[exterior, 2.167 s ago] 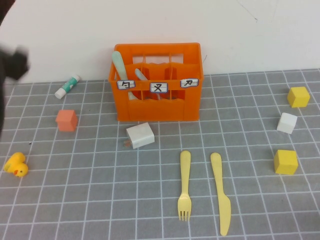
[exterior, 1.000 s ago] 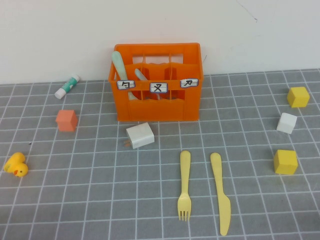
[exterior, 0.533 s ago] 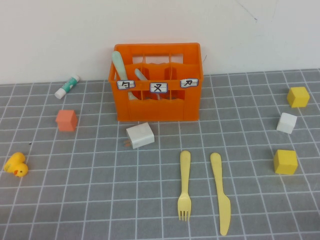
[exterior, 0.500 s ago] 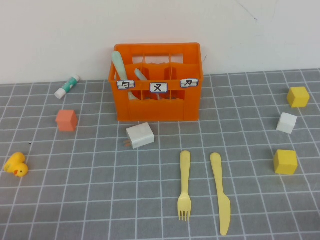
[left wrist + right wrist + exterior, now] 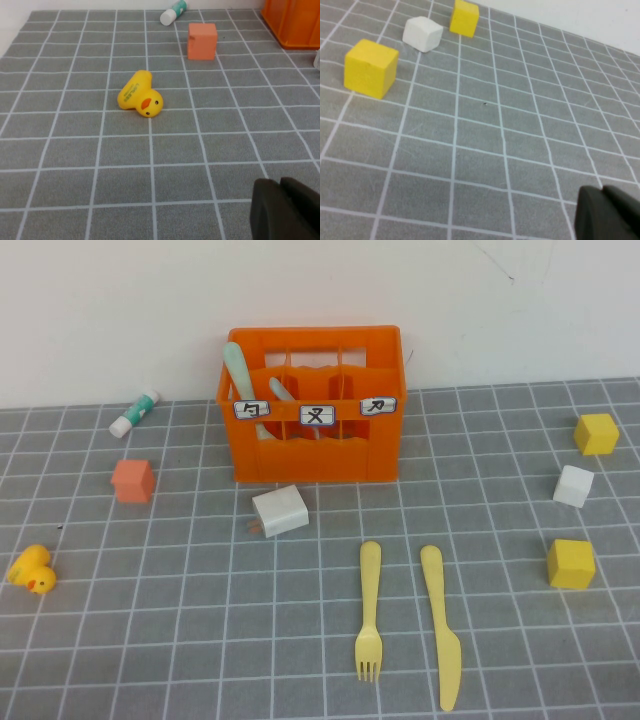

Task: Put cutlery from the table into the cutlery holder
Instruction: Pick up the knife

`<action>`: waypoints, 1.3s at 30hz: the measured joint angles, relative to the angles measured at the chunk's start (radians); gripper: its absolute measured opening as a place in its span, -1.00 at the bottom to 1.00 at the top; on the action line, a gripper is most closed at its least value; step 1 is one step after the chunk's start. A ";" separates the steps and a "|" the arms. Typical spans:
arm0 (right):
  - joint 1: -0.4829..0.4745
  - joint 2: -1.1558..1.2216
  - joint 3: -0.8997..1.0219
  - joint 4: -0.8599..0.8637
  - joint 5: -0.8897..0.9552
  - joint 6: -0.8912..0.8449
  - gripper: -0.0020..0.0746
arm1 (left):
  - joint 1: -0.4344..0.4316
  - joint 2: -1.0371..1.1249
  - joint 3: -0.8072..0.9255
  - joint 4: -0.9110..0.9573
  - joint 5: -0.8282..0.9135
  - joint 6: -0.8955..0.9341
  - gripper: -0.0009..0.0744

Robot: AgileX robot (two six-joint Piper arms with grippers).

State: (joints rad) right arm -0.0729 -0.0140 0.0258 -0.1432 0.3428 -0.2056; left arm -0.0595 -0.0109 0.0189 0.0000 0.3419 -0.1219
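Note:
The orange cutlery holder (image 5: 315,445) stands at the back of the table (image 5: 180,640). A pale mint-green spoon (image 5: 238,368) and a grey fork handle (image 5: 281,390) stick out of its left compartments. A yellow fork (image 5: 369,608) and a yellow knife (image 5: 441,623) lie side by side in front of the holder. Neither arm shows in the high view. My left gripper (image 5: 280,184) is shut and empty over bare table, near the duck. My right gripper (image 5: 602,191) is shut and empty over bare table, near the yellow cubes. A corner of the holder (image 5: 295,22) shows in the left wrist view.
A white block (image 5: 280,510) lies just in front of the holder. A white-and-green tube (image 5: 134,413), an orange-pink cube (image 5: 132,480) and a yellow duck (image 5: 30,570) are at the left. Two yellow cubes (image 5: 571,563) (image 5: 596,433) and a white cube (image 5: 574,485) are at the right.
A dark arm at the far left edge of the high view has gone out of sight. The cutlery and the holder have not moved.

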 joint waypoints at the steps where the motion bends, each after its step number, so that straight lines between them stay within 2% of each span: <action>1: 0.000 0.000 0.000 0.000 0.000 0.000 -0.95 | 0.000 0.000 0.000 0.000 0.000 0.000 -0.98; 9: 0.000 0.000 0.000 -0.013 -0.006 0.000 -0.95 | 0.000 0.000 0.000 0.000 0.000 0.000 -0.98; 12: 0.000 0.000 0.004 -0.004 -0.087 0.020 -0.95 | 0.000 0.000 0.000 0.000 0.000 0.002 -0.98; 15: 0.000 0.000 0.004 0.018 -0.315 0.045 -0.95 | 0.000 0.000 0.000 0.000 0.000 0.000 -0.98; 22: 0.000 0.000 0.004 0.039 -0.990 0.095 -0.95 | 0.000 0.000 0.000 0.000 0.000 0.000 -0.98; 24: 0.000 0.000 0.004 0.054 -1.103 0.108 -0.95 | 0.000 0.000 0.000 0.000 0.000 0.000 -0.98; 26: 0.000 0.000 0.004 0.088 -1.142 0.104 -0.95 | 0.000 0.000 0.000 0.000 0.000 0.000 -0.98; 28: 0.000 0.000 -0.009 0.106 -1.109 0.102 -0.95 | 0.000 0.000 0.000 0.000 0.000 0.000 -0.98; 30: 0.000 0.000 -0.055 0.115 -0.991 0.106 -0.95 | 0.000 0.000 0.000 0.000 0.000 0.000 -0.98; 34: 0.000 0.013 -0.254 0.121 -0.639 0.112 -0.95 | 0.000 0.000 0.000 0.000 0.000 0.000 -0.98; 39: 0.000 0.183 -0.531 0.125 -0.190 0.146 -0.95 | 0.000 0.000 0.000 0.000 0.000 -0.004 -0.98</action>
State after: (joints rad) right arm -0.0729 0.1686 -0.5055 -0.0184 0.1524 -0.0600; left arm -0.0595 -0.0109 0.0189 0.0000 0.3419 -0.1262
